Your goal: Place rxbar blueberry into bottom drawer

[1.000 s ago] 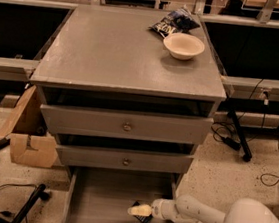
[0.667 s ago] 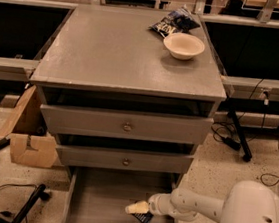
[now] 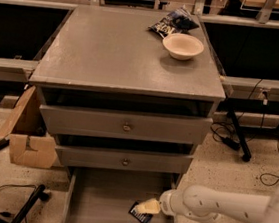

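The rxbar blueberry (image 3: 140, 216), a small dark navy wrapper, lies tilted at the right of the open bottom drawer (image 3: 104, 200), low over or on its grey floor. My gripper (image 3: 148, 206), cream coloured on the end of a white arm reaching in from the right, sits directly over the bar's upper edge but well above it, not touching. Part of the bar is hidden under the gripper.
Two upper drawers with brass knobs (image 3: 126, 127) (image 3: 125, 161) stand slightly open above. A cream bowl (image 3: 182, 46) and a dark-blue-and-white snack bag (image 3: 172, 22) sit on the cabinet top. A cardboard box (image 3: 28, 138) and cables lie on the floor at left.
The gripper has moved up, away from the bottom drawer. More of the dark bar now shows beneath it.
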Available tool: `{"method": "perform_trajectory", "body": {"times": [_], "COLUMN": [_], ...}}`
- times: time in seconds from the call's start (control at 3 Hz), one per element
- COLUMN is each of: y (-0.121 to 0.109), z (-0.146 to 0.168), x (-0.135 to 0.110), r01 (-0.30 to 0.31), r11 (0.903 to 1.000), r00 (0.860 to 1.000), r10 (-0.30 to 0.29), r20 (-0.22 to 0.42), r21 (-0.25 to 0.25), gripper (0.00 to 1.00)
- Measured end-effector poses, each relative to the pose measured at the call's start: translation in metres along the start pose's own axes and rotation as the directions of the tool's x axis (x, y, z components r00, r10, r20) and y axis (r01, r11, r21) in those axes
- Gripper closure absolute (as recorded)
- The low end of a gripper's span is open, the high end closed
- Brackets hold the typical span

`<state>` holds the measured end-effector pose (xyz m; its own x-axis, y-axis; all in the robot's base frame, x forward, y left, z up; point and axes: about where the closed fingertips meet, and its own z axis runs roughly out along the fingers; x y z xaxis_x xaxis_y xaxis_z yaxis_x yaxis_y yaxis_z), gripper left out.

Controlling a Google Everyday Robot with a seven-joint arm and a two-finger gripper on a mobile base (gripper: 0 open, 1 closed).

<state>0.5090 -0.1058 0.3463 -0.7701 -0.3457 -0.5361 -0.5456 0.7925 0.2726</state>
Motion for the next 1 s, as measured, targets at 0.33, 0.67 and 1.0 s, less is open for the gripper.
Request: {"method": "perform_trajectory", "body": {"times": [0.33,0.67,1.0], "y": [0.017,0.050,0.078], "z": [-0.068,-0.122,-0.150], "x": [0.000,-0.010,-0.002], "r01": [-0.029,-0.064,-0.034], "r11": [0.9964,0.9786,0.9698], "r00": [0.999,0.997,0.999], "r10": [0.027,0.056,0.042], "r20": [0.034,0.043,-0.031], "r21": [0.080,0.196,0.242], "gripper": [0.00,0.00,0.00]}}
